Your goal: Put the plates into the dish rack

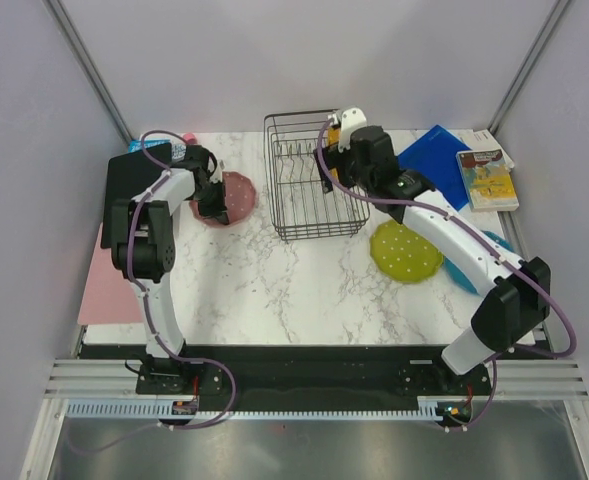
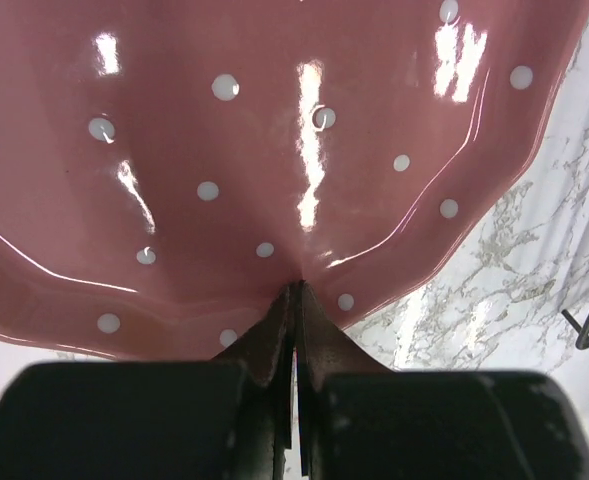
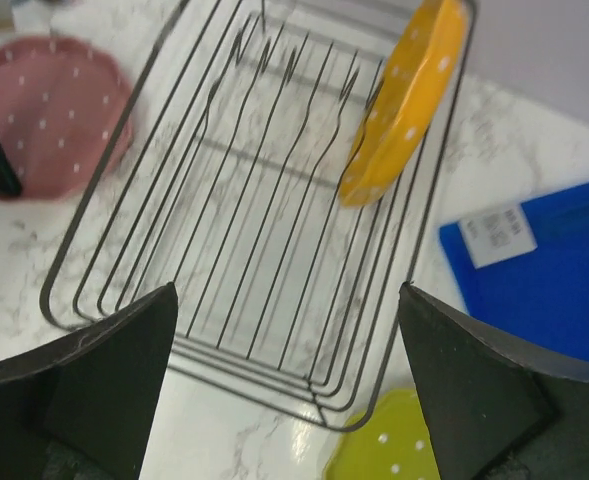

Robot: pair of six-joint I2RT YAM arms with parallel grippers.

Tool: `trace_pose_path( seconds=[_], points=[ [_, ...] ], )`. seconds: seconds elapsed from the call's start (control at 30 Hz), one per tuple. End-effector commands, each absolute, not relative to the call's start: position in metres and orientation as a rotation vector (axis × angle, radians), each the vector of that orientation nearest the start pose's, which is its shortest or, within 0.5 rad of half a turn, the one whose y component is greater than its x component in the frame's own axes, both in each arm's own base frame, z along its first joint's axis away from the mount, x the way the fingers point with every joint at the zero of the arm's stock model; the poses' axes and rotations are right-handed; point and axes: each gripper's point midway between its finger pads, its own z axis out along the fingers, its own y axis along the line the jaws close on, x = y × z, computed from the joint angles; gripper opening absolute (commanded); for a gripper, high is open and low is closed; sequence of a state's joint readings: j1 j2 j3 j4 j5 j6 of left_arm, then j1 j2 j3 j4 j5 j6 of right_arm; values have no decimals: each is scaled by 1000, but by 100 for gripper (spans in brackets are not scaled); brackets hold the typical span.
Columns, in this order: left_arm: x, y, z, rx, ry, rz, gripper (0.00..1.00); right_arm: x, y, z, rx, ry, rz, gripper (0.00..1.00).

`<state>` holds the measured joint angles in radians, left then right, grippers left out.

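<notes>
My left pincer [image 2: 296, 300] is shut tight on top of the glossy pink, white-dotted scalloped plate [image 2: 224, 150], left of the black wire dish rack [image 1: 314, 228]. My right pincer [image 3: 286, 300] is gaping empty above the rack.

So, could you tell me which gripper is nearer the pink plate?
Left. The left gripper is shut on top of the pink plate; the right gripper is open above the dish rack.

White-and-black arms [image 1: 454, 240], purple cables [image 1: 557, 300]

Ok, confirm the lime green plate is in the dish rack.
No, the lime green plate lies flat outside the dish rack.
</notes>
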<state>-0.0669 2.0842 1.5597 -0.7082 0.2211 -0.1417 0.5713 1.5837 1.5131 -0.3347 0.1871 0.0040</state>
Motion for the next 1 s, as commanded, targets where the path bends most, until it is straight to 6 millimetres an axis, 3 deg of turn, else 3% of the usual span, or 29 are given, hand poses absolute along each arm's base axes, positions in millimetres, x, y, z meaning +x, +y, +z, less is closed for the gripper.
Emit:
trace_pose_path(
  seconds=[0.0,0.07,0.2,0.23,0.27,0.33,0.37,0.4,0.43,0.47,0.5,0.53,0.57,0.63,0.73,0.8,0.83,0.9,0.93,0.97],
  points=[
    [389,-80,21,-98,2947,-418,2,385,237,239,-435,2081,339,98],
    [366,-85,15,-98,3010,-456,2,372,235,221,-446,2122,360,98],
    [308,-104,23,-152,3100,-601,2,346,228,206,-447,2162,406,98],
    [283,-110,25,-238,3132,-660,2,339,230,203,-466,2172,438,98],
    [271,-114,26,-272,3141,-703,2,328,231,191,-487,2200,473,98],
    [241,-121,24,-329,3177,-755,2,316,232,192,-468,2202,531,98],
    [234,-123,29,-312,3160,-762,2,307,230,181,-462,2232,552,98],
    [225,-126,30,-300,3168,-773,2,297,233,184,-474,2226,615,98],
    [205,-129,25,-298,3207,-790,2,291,233,182,-463,2236,650,98],
    [197,-136,26,-257,3204,-809,2,280,231,170,-464,2266,672,98],
    [187,-143,26,-239,3215,-848,2,275,227,172,-453,2261,690,98],
    [166,-151,21,-229,3261,-863,2,268,227,168,-455,2272,720,98],
    [161,-157,20,-214,3255,-887,2,260,222,155,-441,2306,721,98],
    [140,-169,20,-207,3286,-930,2,256,213,153,-407,2312,723,98],
    [147,-188,27,-120,3207,-1020,6,254,201,145,-363,2331,718,98],
    [170,-191,39,-52,3114,-994,24,254,194,143,-327,2337,723,98],
    [194,-196,64,53,2993,-992,38,253,193,143,-320,2336,732,98],
    [212,-192,89,88,2881,-939,46,242,200,141,-331,2346,817,98],
    [220,-186,114,53,2778,-943,52,239,206,143,-339,2333,866,97],
    [221,-181,123,19,2738,-930,53,230,211,135,-347,2357,933,97]
  ],
)
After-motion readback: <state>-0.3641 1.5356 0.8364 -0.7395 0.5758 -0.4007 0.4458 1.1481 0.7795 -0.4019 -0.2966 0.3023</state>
